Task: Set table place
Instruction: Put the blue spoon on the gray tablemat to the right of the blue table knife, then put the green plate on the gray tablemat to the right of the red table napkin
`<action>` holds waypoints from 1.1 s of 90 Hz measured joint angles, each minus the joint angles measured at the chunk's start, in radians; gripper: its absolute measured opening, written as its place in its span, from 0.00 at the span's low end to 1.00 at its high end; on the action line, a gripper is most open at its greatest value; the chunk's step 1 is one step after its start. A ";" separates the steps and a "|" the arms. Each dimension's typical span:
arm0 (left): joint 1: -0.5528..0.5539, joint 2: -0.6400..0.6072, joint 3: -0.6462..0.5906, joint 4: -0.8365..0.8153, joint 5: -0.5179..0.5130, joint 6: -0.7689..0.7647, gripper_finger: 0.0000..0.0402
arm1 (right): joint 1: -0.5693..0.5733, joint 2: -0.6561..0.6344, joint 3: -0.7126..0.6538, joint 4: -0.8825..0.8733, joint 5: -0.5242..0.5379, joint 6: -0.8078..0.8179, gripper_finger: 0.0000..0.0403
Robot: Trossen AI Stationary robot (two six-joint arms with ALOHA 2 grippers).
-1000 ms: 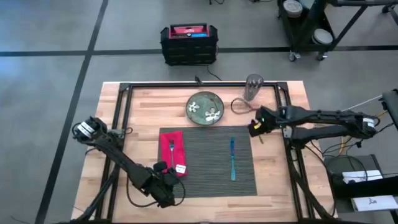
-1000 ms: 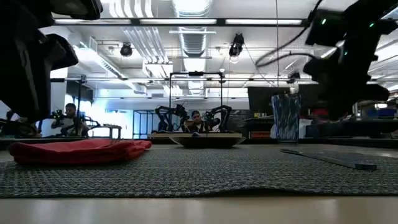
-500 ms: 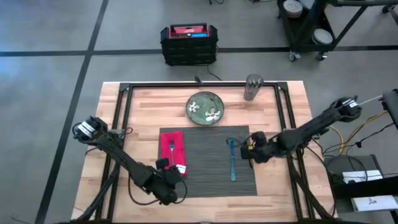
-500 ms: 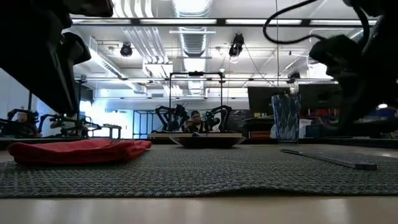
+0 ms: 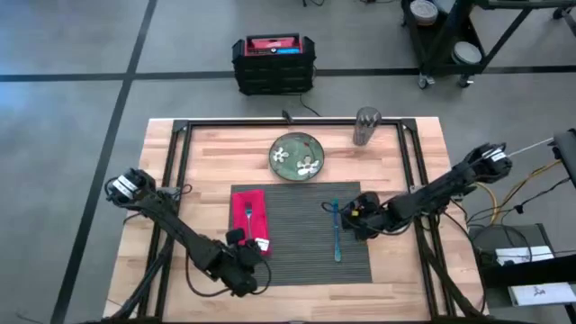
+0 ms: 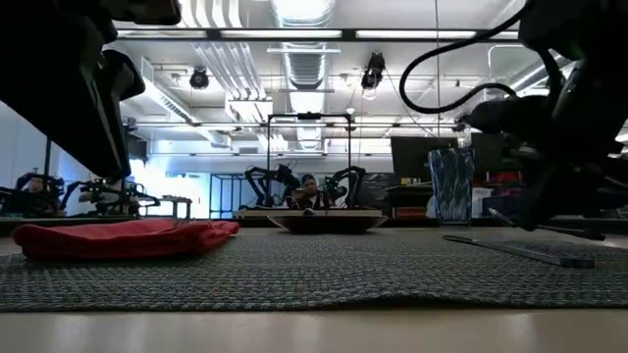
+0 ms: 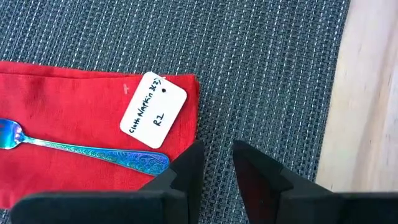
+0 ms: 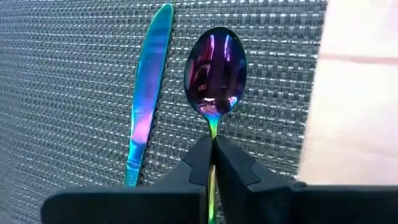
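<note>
Right tool — spoon now over placemat — beside knife

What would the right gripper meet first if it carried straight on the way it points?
Probably the placemat. The right gripper, shut on the spoon, points down at the mat with the knife just beside its line. Depth is unclear, so the spoon's bowl would likely touch first.

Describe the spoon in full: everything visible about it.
The spoon is iridescent metal, its oval bowl shining purple and blue, tapering to a thin handle. The right gripper is shut on the handle, holding the spoon over the right part of the grey placemat, bowl pointing away from the gripper. It runs parallel to the blue-green knife lying on the mat, between the knife and the mat's edge. Whether the bowl touches the mat cannot be told.
</note>
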 joint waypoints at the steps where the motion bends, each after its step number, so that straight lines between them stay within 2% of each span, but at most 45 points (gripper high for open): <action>1: 0.000 0.000 0.000 0.000 0.000 0.000 0.19 | 0.000 0.000 0.000 0.000 -0.001 -0.001 0.02; 11: 0.000 0.000 0.000 0.000 0.000 0.000 0.19 | 0.000 0.000 0.000 0.000 -0.004 -0.008 0.08; 29: 0.000 0.000 0.000 0.001 0.000 0.000 0.19 | 0.000 -0.003 0.000 -0.007 -0.004 -0.018 0.27; 39: 0.000 -0.001 0.000 0.001 0.000 0.002 0.19 | -0.007 -0.058 0.000 -0.020 -0.017 -0.133 0.35; 53: 0.000 -0.009 0.015 -0.007 0.008 0.021 0.19 | -0.060 -0.201 0.048 -0.021 -0.057 -0.466 0.42; 66: 0.013 -0.021 0.057 -0.009 0.004 0.086 0.19 | -0.155 -0.253 0.122 0.029 -0.056 -0.907 0.45; 80: 0.060 -0.024 0.095 -0.010 -0.026 0.169 0.19 | -0.272 -0.207 0.167 0.119 -0.061 -1.316 0.45; 99: 0.151 -0.026 0.131 -0.044 -0.022 0.234 0.19 | -0.407 -0.051 0.177 0.183 -0.075 -1.871 0.43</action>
